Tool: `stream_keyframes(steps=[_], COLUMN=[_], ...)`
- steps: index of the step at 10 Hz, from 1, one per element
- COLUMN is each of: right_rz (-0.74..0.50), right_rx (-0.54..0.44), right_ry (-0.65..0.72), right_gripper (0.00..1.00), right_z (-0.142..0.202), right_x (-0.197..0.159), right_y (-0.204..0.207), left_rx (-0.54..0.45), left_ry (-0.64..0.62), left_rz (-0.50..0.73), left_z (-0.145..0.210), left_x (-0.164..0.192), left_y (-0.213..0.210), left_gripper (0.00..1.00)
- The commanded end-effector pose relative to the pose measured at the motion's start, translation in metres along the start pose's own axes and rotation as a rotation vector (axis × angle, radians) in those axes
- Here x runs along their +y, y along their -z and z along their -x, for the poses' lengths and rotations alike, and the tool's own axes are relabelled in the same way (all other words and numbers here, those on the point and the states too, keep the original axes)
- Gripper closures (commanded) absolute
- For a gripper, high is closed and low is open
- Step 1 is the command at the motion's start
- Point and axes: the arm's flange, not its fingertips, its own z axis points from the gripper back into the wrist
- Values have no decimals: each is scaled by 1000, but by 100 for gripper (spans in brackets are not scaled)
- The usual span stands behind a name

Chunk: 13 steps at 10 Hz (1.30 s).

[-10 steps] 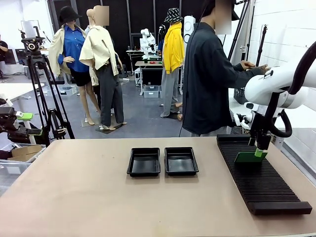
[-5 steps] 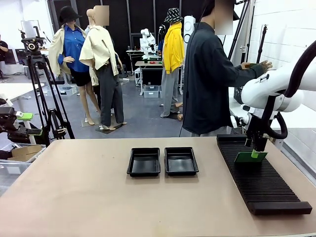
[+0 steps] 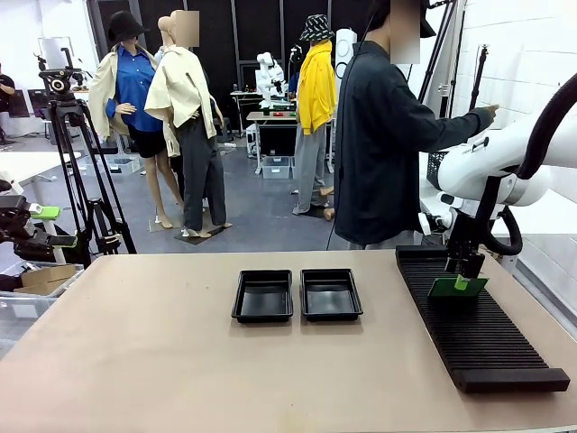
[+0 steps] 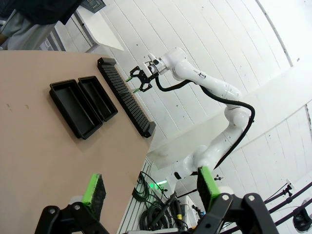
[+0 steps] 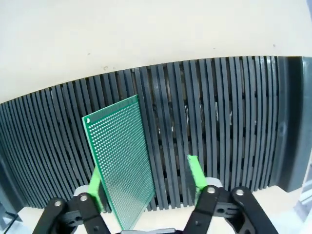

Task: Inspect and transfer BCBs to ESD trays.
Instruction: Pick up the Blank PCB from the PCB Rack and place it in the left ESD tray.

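Note:
One green BCB (image 5: 117,156) stands upright in a slot of the long black ribbed rack (image 5: 219,122). My right gripper (image 5: 146,175) straddles the board's near edge: the left pad (image 5: 95,187) is against the board, while a gap remains between the board and the right pad (image 5: 195,170). From the front, the right gripper (image 3: 462,275) is just over that BCB (image 3: 457,288) at the rack's (image 3: 478,334) far end. Two black ESD trays (image 3: 263,296) (image 3: 331,294) sit side by side mid-table with nothing in them. My left gripper (image 4: 150,185) is open and holds nothing, high above the table.
A person in a dark jacket stands at the far side beside the rack, one hand (image 3: 487,111) stretched toward the right arm's base. A camera tripod (image 3: 68,162) stands off the table's far left. Bare tabletop (image 3: 180,370) lies in front of the trays.
My right gripper has shifted slightly left along the rack over the board, and its jaws have narrowed around it. The person's hand has lifted off the arm.

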Motion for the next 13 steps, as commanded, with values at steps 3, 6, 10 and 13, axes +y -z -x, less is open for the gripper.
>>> stream_keyframes(steps=[3,6,10,13], right_rz=[2,4,-8,-12], right_rx=[34,38,46,45], right_ry=[1,9,30,29], right_gripper=[71,89,93,93], right_z=[0,0,-2,-2], right_x=[3,5,9,11], right_y=[3,2,-1,-2], left_rx=[-4,-4,-4,-4], left_ry=[-4,-4,-4,-4], left_rz=[1,1,1,1], left_z=[0,0,0,0], left_x=[-2,-2,-2,-2], left_y=[-1,-1,-1,-1], left_gripper=[0,0,0,0])
